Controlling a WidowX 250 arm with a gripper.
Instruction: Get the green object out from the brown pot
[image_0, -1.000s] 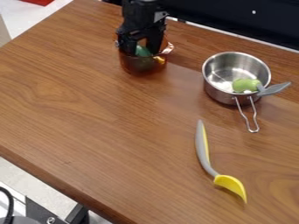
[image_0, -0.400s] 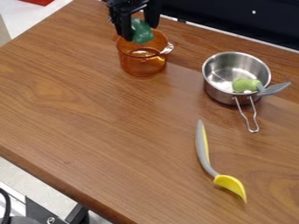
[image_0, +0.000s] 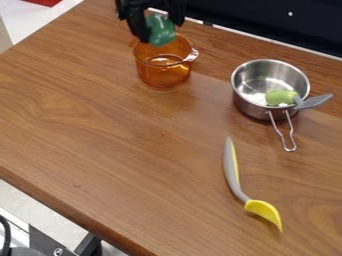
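Over the back left of the table hangs the black gripper (image_0: 161, 33), shut on the dark green object (image_0: 161, 31), which sits between its two fingers. Below them stands the brown pot (image_0: 162, 74), a see-through amber pot with a small side handle. The green object is above the pot's back rim and overlaps it in this view. Through the amber wall, no other item is seen inside the pot.
A steel pot (image_0: 253, 108) with a wire handle stands to the right, holding a light green item (image_0: 281, 97) with a grey end over the rim. A yellow and grey spatula (image_0: 234, 172) lies nearer the front.
The gripper has risen from inside the brown pot, lifting the green object up and out above the rim. Both pots and the spatula have stayed in place.
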